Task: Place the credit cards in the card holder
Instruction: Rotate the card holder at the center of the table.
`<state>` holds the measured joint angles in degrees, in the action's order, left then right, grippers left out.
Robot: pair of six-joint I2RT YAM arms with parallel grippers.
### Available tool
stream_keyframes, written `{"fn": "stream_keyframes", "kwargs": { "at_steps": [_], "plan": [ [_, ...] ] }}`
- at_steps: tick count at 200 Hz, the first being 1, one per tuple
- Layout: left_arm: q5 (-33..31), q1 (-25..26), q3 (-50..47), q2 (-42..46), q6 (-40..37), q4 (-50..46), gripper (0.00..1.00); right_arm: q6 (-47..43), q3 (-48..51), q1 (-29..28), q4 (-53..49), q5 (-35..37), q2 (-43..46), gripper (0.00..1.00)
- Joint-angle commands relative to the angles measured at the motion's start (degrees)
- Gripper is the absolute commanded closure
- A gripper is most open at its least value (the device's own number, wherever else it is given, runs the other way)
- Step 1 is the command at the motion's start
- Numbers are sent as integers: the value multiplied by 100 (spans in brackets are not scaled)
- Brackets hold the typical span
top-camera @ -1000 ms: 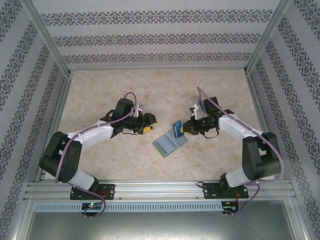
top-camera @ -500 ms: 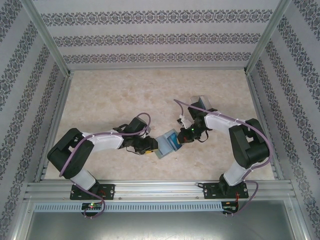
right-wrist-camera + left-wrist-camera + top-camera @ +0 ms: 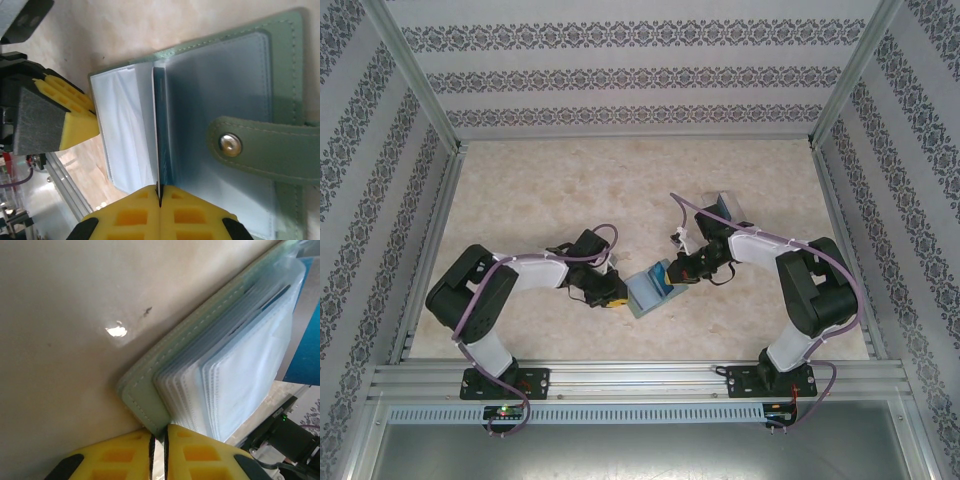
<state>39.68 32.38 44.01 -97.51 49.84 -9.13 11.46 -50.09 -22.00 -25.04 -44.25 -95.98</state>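
The grey-green card holder lies open on the table between both arms. In the left wrist view its cover and clear sleeves fan out, and my left gripper is shut on the cover's corner. My right gripper is shut on the bluish credit card, which stands edge-on among the sleeves of the card holder. From above, the blue card sits at the tip of the right gripper, opposite the left gripper. The yellow-orange card is out of view.
A clear plastic box sits behind the right arm. The holder's snap strap lies across its right panel. The left fingers press at the holder's left edge. Patterned walls enclose the beige table.
Both arms came in and down to the card holder. The left gripper closed on its left corner, and the right gripper lowered the blue card into the sleeves. The holder shifted slightly.
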Motion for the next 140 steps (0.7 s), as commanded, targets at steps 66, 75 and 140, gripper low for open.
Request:
{"fn": "stream_keyframes", "kwargs": {
  "at_steps": [66,75,140],
  "plan": [
    [-1035,-502,454,-584,-601,-317,95,437,263,150,592,-770,44,100],
    [-1048,-553,498,-584,-642,-377,95,473,295,186,607,-776,53,100],
    [-1152,-700,772,-585,-896,-722,95,870,768,273,986,-856,449,100]
  ]
}}
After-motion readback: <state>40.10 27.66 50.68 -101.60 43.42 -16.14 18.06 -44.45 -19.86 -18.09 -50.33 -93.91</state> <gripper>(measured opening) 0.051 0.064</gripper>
